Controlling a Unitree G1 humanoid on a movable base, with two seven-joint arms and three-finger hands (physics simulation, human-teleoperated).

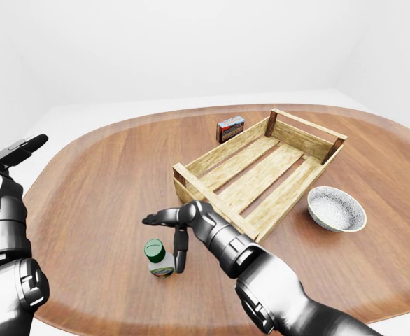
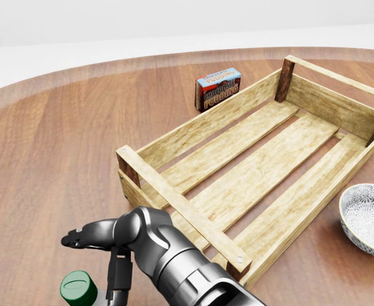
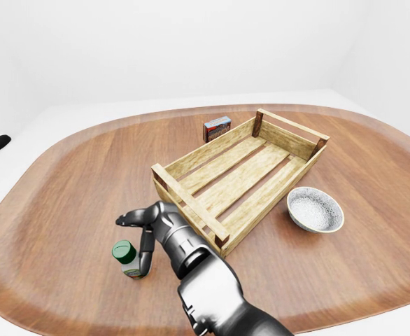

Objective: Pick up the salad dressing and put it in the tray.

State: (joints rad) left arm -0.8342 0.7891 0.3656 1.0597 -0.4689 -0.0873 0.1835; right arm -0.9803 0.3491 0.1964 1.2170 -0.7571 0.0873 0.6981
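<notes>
The salad dressing (image 1: pixel 159 259), a small pale bottle with a green cap (image 2: pixel 78 287), stands upright on the wooden table near the bottom left of the head view. My right hand (image 1: pixel 164 242) is open just right of it. One finger hangs down along the bottle's right side and the others reach out above the cap, none closed round it. The slatted wooden tray (image 1: pixel 203 196) lies to the right, its near end rail close behind my wrist. My left hand (image 1: pixel 22 148) is raised at the far left edge, off the table, with its fingers stretched out.
A chocolate pudding box (image 1: pixel 231 129) stands beyond the tray's upper left wall. A patterned grey bowl (image 1: pixel 336 208) sits right of the tray. The round table's edge (image 1: pixel 86 323) curves close below the bottle.
</notes>
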